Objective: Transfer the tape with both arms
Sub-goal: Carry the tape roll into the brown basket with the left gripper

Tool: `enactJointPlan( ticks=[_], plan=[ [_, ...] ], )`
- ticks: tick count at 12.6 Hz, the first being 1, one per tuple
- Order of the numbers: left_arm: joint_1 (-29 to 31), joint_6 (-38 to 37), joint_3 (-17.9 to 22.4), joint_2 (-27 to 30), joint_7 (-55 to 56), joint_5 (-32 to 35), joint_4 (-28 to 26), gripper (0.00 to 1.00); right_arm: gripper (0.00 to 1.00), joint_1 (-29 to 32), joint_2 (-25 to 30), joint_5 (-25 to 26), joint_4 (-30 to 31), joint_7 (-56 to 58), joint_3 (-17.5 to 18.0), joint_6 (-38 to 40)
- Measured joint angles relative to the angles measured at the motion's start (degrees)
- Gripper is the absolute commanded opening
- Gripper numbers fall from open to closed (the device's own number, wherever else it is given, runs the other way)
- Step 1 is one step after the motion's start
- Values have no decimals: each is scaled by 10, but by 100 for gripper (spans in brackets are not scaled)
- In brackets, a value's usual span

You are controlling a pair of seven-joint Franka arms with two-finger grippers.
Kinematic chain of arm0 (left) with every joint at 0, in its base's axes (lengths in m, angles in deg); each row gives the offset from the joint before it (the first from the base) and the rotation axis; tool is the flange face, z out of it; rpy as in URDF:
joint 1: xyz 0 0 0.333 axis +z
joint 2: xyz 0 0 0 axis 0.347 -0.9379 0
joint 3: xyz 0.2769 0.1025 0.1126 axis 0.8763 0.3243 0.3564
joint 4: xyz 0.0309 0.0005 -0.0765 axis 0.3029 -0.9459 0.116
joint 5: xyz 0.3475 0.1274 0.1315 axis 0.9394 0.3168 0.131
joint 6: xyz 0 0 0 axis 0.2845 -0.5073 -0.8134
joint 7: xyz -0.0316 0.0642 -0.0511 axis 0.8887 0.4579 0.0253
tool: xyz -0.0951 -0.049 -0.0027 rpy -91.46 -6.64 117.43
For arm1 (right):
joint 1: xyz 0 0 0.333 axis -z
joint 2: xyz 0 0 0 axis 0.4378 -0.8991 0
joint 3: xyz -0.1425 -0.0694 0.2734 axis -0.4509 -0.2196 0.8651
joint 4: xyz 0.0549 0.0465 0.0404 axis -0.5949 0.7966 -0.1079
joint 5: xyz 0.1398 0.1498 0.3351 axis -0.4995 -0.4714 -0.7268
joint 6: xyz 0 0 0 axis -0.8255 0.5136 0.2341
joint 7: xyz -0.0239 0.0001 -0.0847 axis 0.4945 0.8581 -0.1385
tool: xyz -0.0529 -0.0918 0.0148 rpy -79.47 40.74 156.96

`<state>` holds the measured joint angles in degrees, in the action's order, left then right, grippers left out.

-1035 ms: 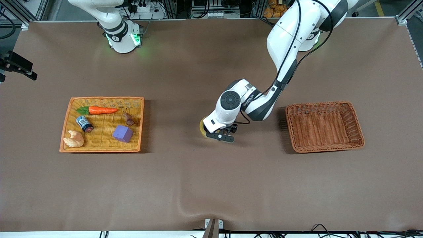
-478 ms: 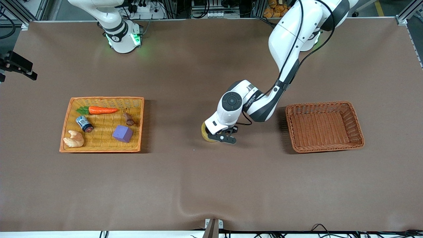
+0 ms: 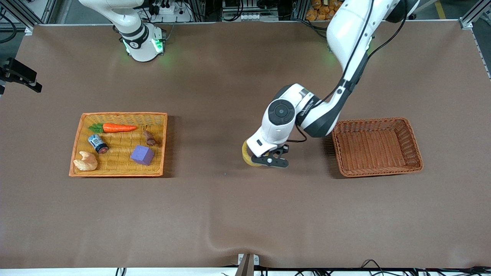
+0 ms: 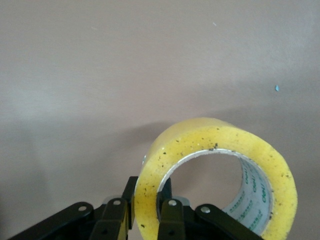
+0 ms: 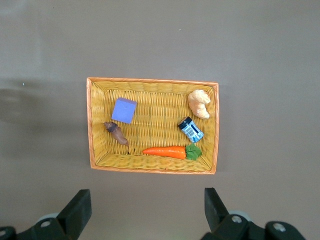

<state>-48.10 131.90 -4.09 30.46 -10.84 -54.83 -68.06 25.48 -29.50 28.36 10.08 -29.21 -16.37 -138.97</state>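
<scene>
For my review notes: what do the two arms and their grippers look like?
Both arms are glossy white with rounded joints and black joint sections. The left arm has a black cable along it and a dark round cap at the wrist. The left gripper and right gripper are black. The right arm's base has green lights.

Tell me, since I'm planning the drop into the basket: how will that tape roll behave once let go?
The tape is a round ring pinched through its wall by the left pincer, so it probably rolls if released on edge. Its thick wound wall looks stiff, unlikely to crush. The brown basket has raised woven sides that should stop a rolling ring.
</scene>
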Motion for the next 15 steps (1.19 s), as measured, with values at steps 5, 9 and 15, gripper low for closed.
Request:
enactJointPlan(
  ticks=[5,9,15],
  plan=[
    [90,-124,1,96,-58,1,-33,0,100,0,0,0,0,0,0,0],
    [230,-119,2,184,-203,2,-164,0,100,0,0,0,-1,0,0,1],
    [390,71,2,220,-372,2,-375,0,100,0,0,0,-2,0,-4,13]
  ],
)
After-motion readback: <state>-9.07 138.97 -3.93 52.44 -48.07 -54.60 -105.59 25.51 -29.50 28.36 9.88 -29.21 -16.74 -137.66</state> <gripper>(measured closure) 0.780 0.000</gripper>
